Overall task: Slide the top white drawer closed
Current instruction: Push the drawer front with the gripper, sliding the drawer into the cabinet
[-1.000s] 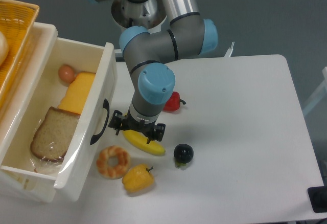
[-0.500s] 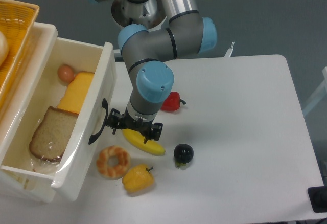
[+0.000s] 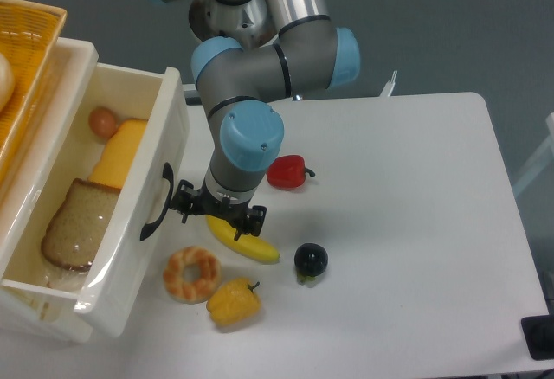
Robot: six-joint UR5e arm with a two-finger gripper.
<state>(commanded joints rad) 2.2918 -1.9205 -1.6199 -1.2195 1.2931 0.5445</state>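
The top white drawer (image 3: pixel 130 223), a deep glossy white plastic box with one curved black handle (image 3: pixel 154 202) on its front, stands partly pulled out at the left of the white table (image 3: pixel 407 249). Inside lie a slice of brown bread in clear wrap (image 3: pixel 71 234), a yellow wedge of cheese (image 3: pixel 117 154) and a brown egg (image 3: pixel 102 121). The black two-finger gripper (image 3: pixel 216 213) of the grey and blue arm (image 3: pixel 251 93) sits just beside the drawer front, its left end at the handle; whether it touches cannot be told. The jaws point downward and away from the camera, and they are spread apart. Below the gripper, a yellow banana (image 3: pixel 247 242) lies on the table. Near it lie a glazed ring doughnut (image 3: pixel 192 274), a yellow bell pepper (image 3: pixel 233 302), a dark round fruit (image 3: pixel 310 260) and a red bell pepper (image 3: pixel 287 171). A yellow wicker basket (image 3: pixel 26 59) sits at the upper left, behind the drawer.
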